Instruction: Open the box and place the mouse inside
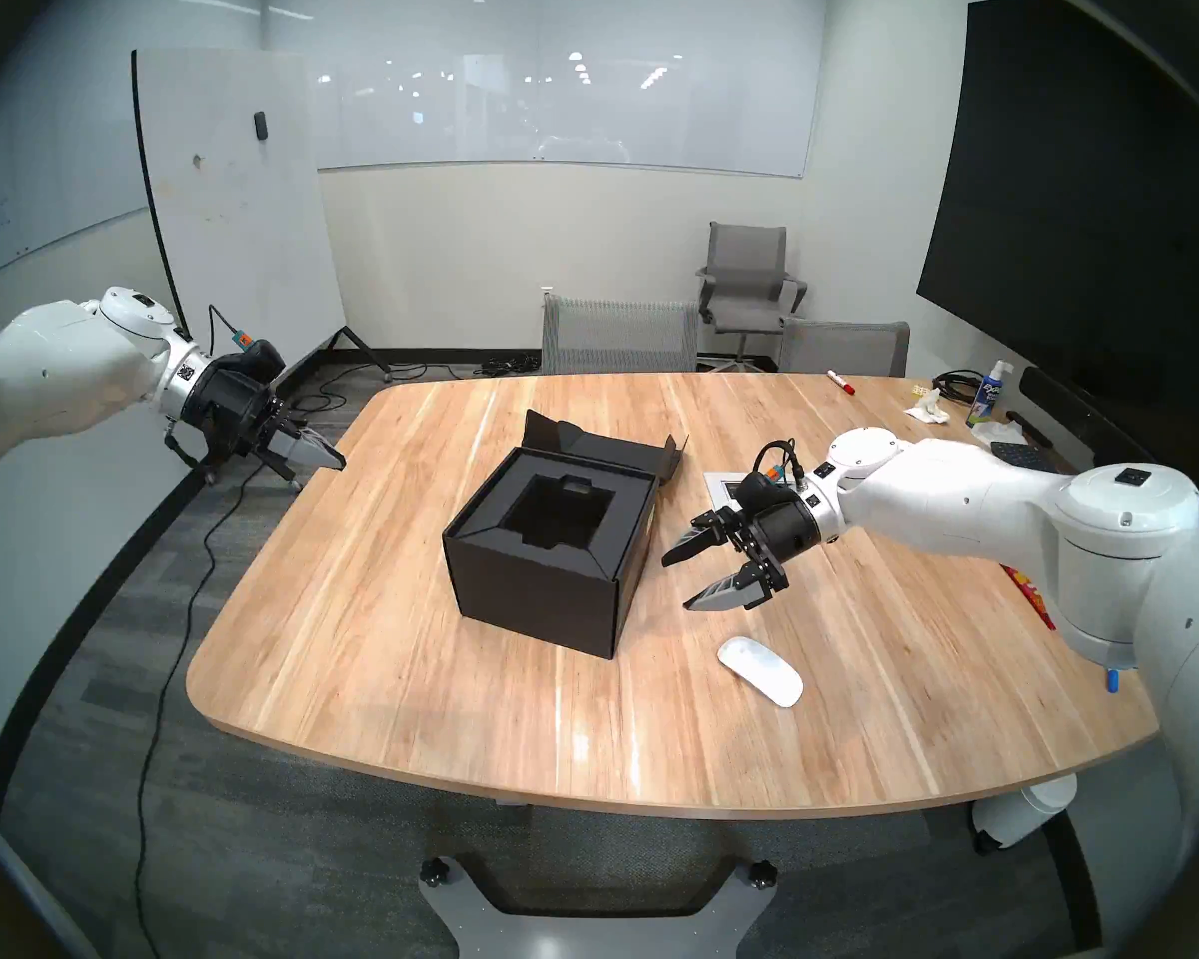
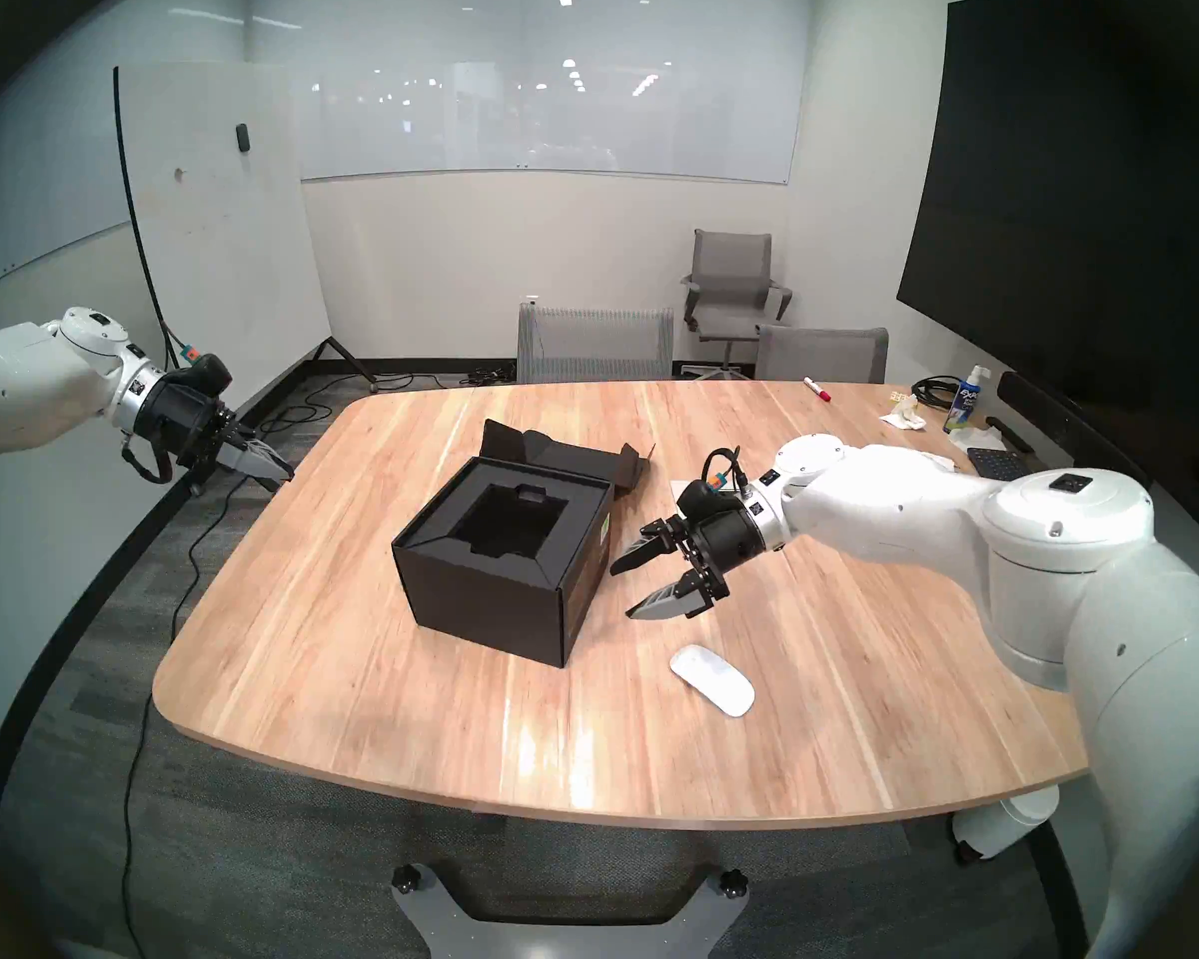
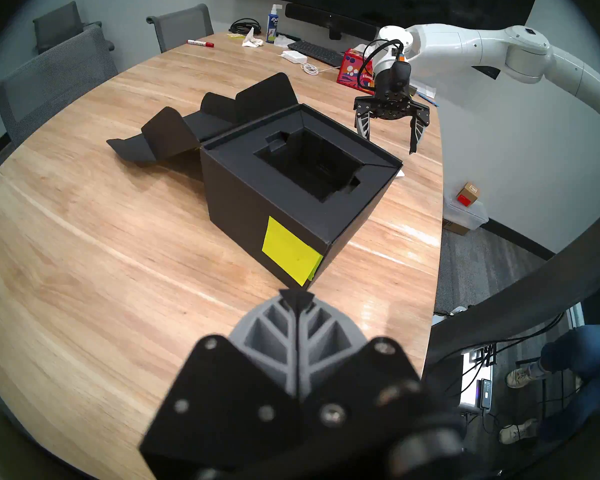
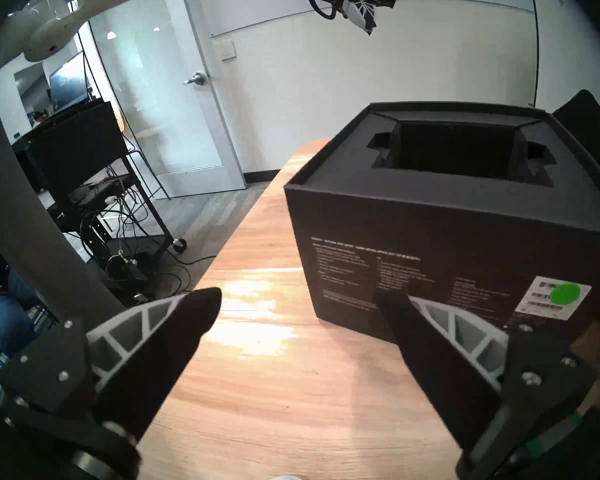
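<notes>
The black box [image 1: 534, 577] [image 2: 486, 591] [image 3: 257, 198] [image 4: 430, 226] stands open mid-table, its flap lid [image 1: 617, 445] [image 3: 187, 129] folded back flat behind it and the black recessed insert empty. A glossy white mouse [image 1: 759, 670] [image 2: 712, 679] lies on the table, near the front to the right of the box. My right gripper [image 1: 680, 580] [image 2: 624, 591] [image 4: 298, 295] hovers open just right of the box, above and behind the mouse, holding nothing. My left gripper [image 1: 337, 461] [image 2: 285, 477] [image 3: 297, 295] is shut and empty, out over the table's left edge.
The wooden table [image 1: 444, 694] carries a red marker [image 1: 840, 382], spray bottle [image 1: 989, 400], crumpled tissue [image 1: 929, 407], keyboard [image 3: 314, 51] and red patterned tissue box [image 3: 355, 72] at its far right. Chairs [image 1: 617, 335] stand behind it. Cables run over the floor at left.
</notes>
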### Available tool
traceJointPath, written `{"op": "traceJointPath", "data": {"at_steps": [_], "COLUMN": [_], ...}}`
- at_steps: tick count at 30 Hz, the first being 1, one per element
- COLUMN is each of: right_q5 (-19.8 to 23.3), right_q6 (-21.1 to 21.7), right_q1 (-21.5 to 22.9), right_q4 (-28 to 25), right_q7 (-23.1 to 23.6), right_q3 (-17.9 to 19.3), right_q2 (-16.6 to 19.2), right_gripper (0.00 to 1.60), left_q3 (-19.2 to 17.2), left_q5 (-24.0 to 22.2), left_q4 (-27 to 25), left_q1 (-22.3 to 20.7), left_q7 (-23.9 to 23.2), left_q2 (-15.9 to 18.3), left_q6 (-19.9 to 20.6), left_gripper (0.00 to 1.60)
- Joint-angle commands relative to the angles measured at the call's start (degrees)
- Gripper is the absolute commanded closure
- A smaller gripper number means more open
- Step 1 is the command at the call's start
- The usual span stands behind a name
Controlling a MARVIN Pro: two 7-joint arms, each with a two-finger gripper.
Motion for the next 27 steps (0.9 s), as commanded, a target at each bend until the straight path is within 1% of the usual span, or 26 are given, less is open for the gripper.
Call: {"op": "traceJointPath", "data": {"at_steps": [1, 4, 7, 18, 22, 24, 27], "right_q5": [0.8, 0.9, 0.7, 0.1, -0.2, 0.1, -0.1], "right_q6": [1.2, 1.2, 1.4, 2.2, 2.1, 1.7, 2.3], "right_q1": [2.0, 2.2, 2.4, 3.0, 3.2, 3.0, 2.9], "right_q4": [-5.0, -7.5, -8.9, -12.8, -13.2, -13.0, -12.5], "right_q7": [0.0, 0.0, -0.5, -2.8, -3.1, -4.2, -6.0], "right_q3": [0.5, 0.8, 0.9, 0.9, 0.9, 1.3, 1.2], "right_q2": [4.5, 6.1, 7.0, 9.3, 9.6, 9.9, 10.3], "right_gripper": [0.0, 0.0, 0.0, 0.0, 0.0, 0.0, 0.0], "left_q3": [0.0, 0.2, 0.3, 0.8, 0.9, 1.0, 1.1], "left_q5": [-0.6, -0.7, -0.8, -1.2, -1.3, -1.4, -1.4], "left_q4": [-0.1, -0.1, -0.1, -0.1, -0.1, -0.1, -0.1], "left_q1": [-1.4, -1.4, -1.5, -1.6, -1.7, -1.7, -1.8], "left_q7": [0.0, 0.0, 0.0, 0.0, 0.0, 0.0, 0.0], "left_q2": [-0.1, -0.1, -0.1, -0.2, -0.2, -0.3, -0.3], "left_q6": [0.0, 0.0, 0.0, -0.1, -0.1, -0.1, -0.1], "left_gripper": [1.6, 1.6, 1.6, 1.6, 1.6, 1.6, 1.6]}}
